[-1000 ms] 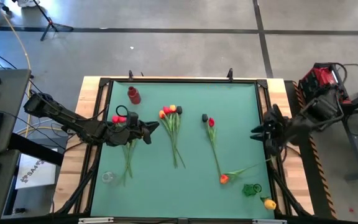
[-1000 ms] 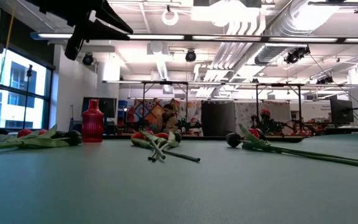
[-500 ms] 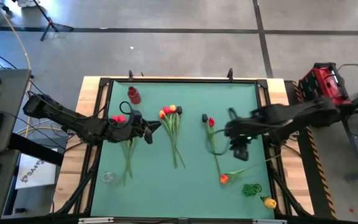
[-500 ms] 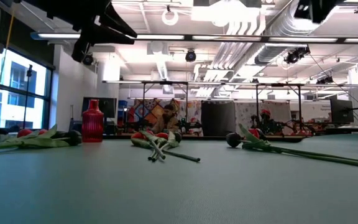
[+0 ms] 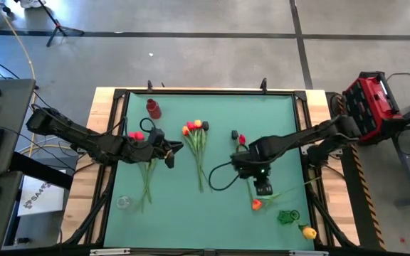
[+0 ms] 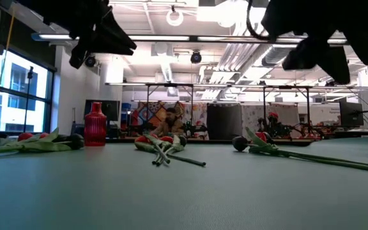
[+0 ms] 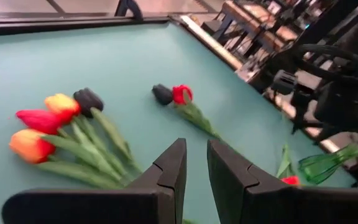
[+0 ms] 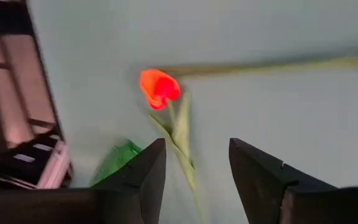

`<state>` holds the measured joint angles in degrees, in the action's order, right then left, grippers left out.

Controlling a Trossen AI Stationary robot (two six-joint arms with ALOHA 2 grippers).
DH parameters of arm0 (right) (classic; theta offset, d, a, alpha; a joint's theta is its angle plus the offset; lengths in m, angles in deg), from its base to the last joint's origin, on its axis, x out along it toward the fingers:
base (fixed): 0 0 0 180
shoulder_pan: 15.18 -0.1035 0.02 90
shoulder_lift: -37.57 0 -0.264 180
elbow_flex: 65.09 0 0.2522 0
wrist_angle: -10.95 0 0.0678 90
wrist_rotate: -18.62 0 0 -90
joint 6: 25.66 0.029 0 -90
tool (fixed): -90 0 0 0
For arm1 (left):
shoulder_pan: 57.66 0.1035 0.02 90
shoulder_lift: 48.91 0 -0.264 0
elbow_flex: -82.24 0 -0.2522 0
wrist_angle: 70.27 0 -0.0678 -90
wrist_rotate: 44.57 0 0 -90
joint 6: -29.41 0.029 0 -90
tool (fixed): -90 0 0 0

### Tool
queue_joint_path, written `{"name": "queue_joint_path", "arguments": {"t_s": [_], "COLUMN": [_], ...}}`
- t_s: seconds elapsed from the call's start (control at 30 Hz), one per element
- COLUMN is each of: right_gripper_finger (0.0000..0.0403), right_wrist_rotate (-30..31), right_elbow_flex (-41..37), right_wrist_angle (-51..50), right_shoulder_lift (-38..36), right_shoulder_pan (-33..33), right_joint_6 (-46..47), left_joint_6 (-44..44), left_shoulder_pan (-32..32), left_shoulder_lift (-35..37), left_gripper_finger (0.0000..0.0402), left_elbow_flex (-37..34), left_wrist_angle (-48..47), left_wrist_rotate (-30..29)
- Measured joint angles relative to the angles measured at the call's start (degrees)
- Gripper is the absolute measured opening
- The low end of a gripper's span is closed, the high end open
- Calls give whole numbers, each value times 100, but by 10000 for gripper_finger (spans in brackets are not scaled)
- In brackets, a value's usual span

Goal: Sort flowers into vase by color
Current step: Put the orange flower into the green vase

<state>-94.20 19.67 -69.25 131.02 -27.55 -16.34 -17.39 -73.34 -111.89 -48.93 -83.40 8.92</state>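
No flower is seen standing in any vase, so the sorting is judged barely begun. In the high view three groups of flowers lie flat on the green table mat [image 5: 219,107]: a left bunch [image 5: 146,171] under the left arm, a middle bunch [image 5: 198,153] left of centre, and a right pair [image 5: 242,146] whose stems run toward the lower right of the frame, with a single orange tulip [image 5: 256,205] lying near them. A red vase [image 5: 153,108] stands upright at the upper left of the mat, a clear vase [image 5: 124,203] is at the lower left, and a green vase [image 5: 287,216] lies on its side at the lower right beside what may be a yellow flower head, too small to tell. The long axes of the bunches run roughly top to bottom in the frame, heads toward the top; the orange tulip's stem runs off to the right and slightly upward, head at the left end. The left gripper [image 5: 168,151] hangs above the mat between the left and middle bunches, its fingers [image 7: 166,177] narrowly parted and holding nothing. The right gripper [image 5: 263,186] hovers just above the orange tulip with its fingers [image 8: 148,171] partly open and empty.
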Motion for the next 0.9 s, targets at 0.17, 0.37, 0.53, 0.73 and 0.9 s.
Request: {"name": "queue_joint_path", "arguments": {"t_s": [0.17, 0.37, 0.53, 0.73, 0.9], "right_gripper_finger": [169, 169, 169, 169, 169], "right_wrist_rotate": [-270, -394, -423, -101, 181], "right_elbow_flex": [-871, -1535, -1747, -1760, -1760], "right_wrist_angle": [743, 1447, 2195, 2311, 2608], "right_shoulder_lift": [1, 2, 2, 2, 2], "right_shoulder_pan": [-133, -361, -614, -891, -1051], "right_joint_6": [91, 374, 681, 571, 446], "left_joint_6": [-3, 46, 40, -4, -209], "left_shoulder_pan": [-70, -88, -70, -70, -70], "left_shoulder_lift": [0, 0, 0, 0, 0], "left_gripper_finger": [50, 50, 50, 50, 50], "left_elbow_flex": [0, 0, 0, 0, 0], "left_wrist_angle": [-244, -325, -426, -497, -656], "left_wrist_rotate": [0, -4, -8, 144, 178]}}
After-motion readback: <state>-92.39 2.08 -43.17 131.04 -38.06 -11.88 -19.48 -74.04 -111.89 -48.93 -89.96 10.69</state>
